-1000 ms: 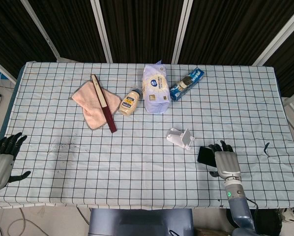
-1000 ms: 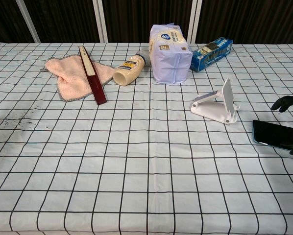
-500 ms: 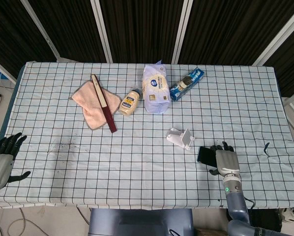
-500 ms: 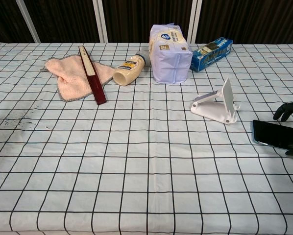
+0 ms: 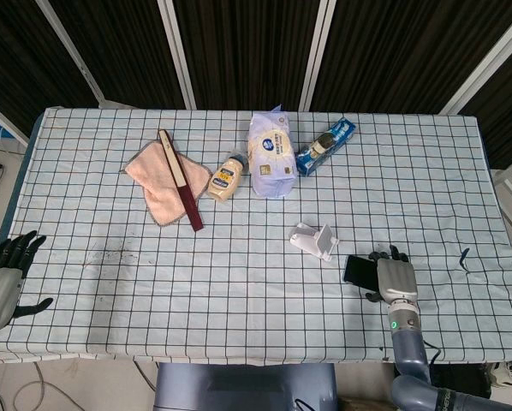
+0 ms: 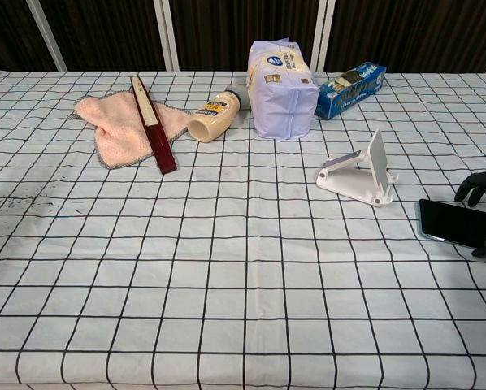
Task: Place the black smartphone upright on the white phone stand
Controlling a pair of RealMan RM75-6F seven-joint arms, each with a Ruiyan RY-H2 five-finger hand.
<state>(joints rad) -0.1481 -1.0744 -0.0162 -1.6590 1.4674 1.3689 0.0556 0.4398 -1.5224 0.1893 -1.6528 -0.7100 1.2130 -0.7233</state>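
Note:
The black smartphone (image 5: 359,269) (image 6: 458,223) lies flat on the checked cloth near the right front. It is just right of the white phone stand (image 5: 314,241) (image 6: 358,172), which stands empty with its back plate up. My right hand (image 5: 394,278) covers the phone's right end. Its fingers (image 6: 473,187) curl over the far edge and the thumb is at the near edge, but it does not yet grip the phone. My left hand (image 5: 6,278) hangs off the table's front left corner with fingers spread, holding nothing.
At the back of the table lie a pink cloth (image 5: 164,181) with a dark red bar (image 5: 181,178) across it, a tipped sauce bottle (image 5: 225,178), a pale blue bag (image 5: 271,154) and a blue box (image 5: 324,146). The table's right edge (image 5: 506,248) is well away from the right hand.
The right hand's fingers have drawn in closer to the phone's far edge. The left hand has not moved.

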